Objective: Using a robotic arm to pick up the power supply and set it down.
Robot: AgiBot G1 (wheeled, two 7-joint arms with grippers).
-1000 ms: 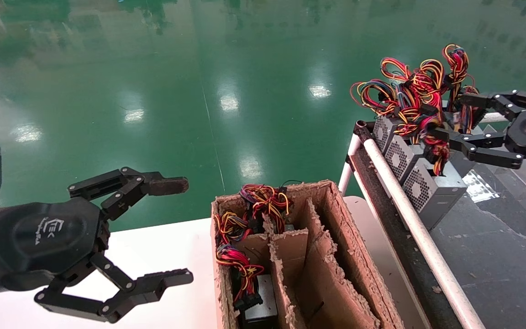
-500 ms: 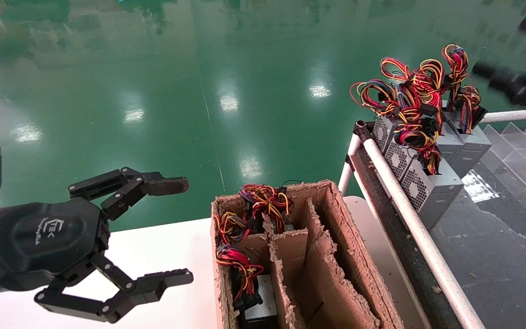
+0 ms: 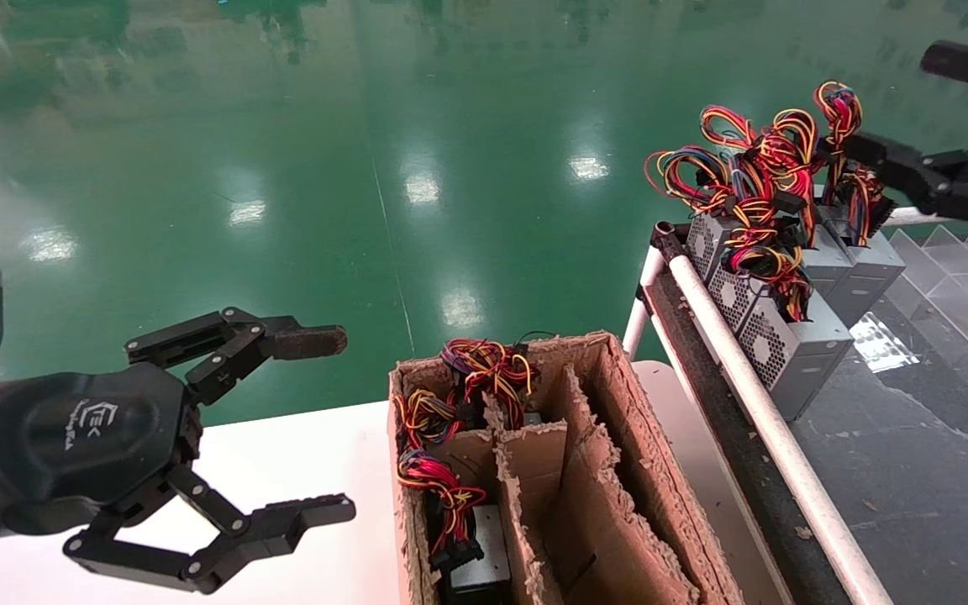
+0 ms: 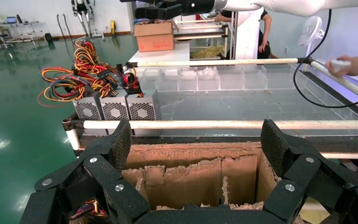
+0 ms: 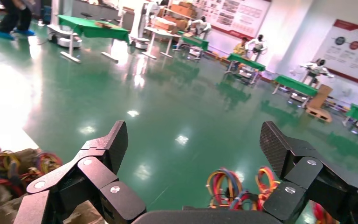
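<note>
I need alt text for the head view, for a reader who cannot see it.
The right gripper, open and empty, hovers by the wire bundles of a row of grey power supplies on a railed table. Nearer, a torn cardboard box holds more wired units; the left gripper hangs open at left.

Bright overhead light; white glare patches on glossy green floor point(image 3: 421, 189). Right wrist view blown out at one side. Head view sharp except for the slightly blurred right gripper.
</note>
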